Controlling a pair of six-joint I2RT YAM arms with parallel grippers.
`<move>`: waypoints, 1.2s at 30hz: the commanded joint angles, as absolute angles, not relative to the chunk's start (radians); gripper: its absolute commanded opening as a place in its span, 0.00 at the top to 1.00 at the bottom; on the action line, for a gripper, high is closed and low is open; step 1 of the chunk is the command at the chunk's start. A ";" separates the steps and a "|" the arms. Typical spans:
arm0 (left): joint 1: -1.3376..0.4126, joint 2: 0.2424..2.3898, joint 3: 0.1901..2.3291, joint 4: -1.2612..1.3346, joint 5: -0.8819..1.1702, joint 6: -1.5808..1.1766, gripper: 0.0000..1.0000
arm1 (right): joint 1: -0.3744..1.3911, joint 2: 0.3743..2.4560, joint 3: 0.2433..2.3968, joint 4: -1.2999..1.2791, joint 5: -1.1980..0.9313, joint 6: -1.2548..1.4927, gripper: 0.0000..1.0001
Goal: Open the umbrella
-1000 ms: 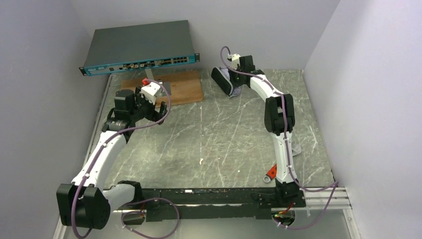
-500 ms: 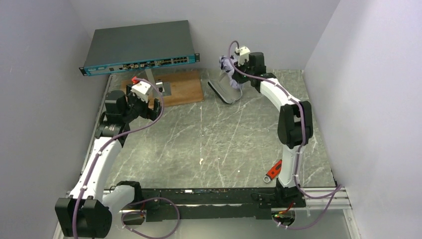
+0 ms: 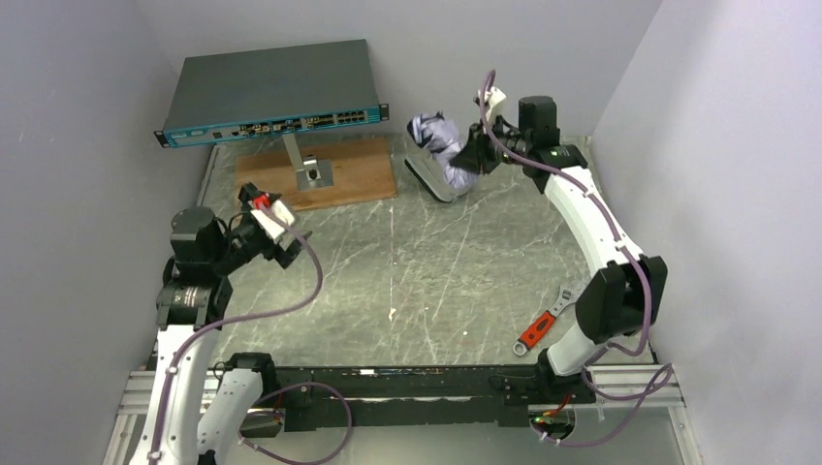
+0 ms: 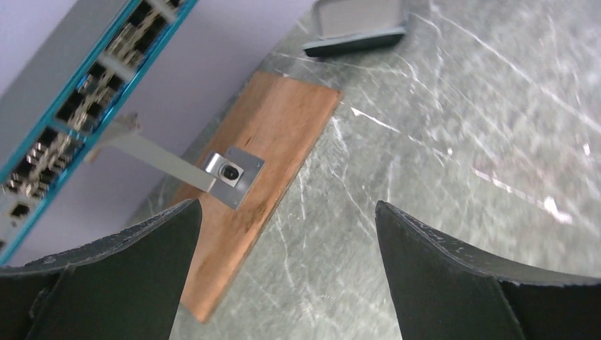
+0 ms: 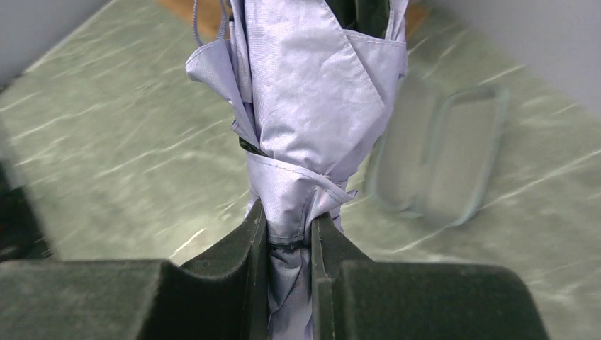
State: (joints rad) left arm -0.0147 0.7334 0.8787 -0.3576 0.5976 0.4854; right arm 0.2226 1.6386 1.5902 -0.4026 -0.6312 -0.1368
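Note:
The umbrella (image 3: 436,139) is folded, a bundle of pale lavender fabric held in the air at the back of the table. My right gripper (image 3: 473,155) is shut on its narrow end. In the right wrist view the black fingers (image 5: 249,241) squeeze the bunched canopy of the umbrella (image 5: 312,106), and a dark slit of black lining shows at the top. The shaft and the handle are hidden. My left gripper (image 3: 283,247) hangs open over the left part of the table, far from the umbrella; nothing lies between its wide jaws in the left wrist view, where the gripper (image 4: 287,212) faces the floor.
A grey oval pouch (image 3: 426,180) lies on the table just under the umbrella, also seen as the pouch (image 5: 439,163). A wooden board (image 3: 344,170) with a metal bracket (image 4: 230,173) sits under a tilted network switch (image 3: 271,92). A red-handled wrench (image 3: 543,325) lies near the right arm's base.
The right arm has lifted the umbrella off the table and kept it just above the pouch. The left arm has drawn back toward the near left, still open.

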 commanded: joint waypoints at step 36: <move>-0.516 0.682 0.961 -0.458 0.624 0.268 0.13 | 0.649 1.074 0.975 -0.430 -0.359 -0.439 1.00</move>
State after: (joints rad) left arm -0.6796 0.7162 0.9035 -0.5137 0.4950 0.6971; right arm 0.6342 1.2884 1.1023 -0.6178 -0.6724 -0.2012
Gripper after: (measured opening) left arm 0.899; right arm 0.189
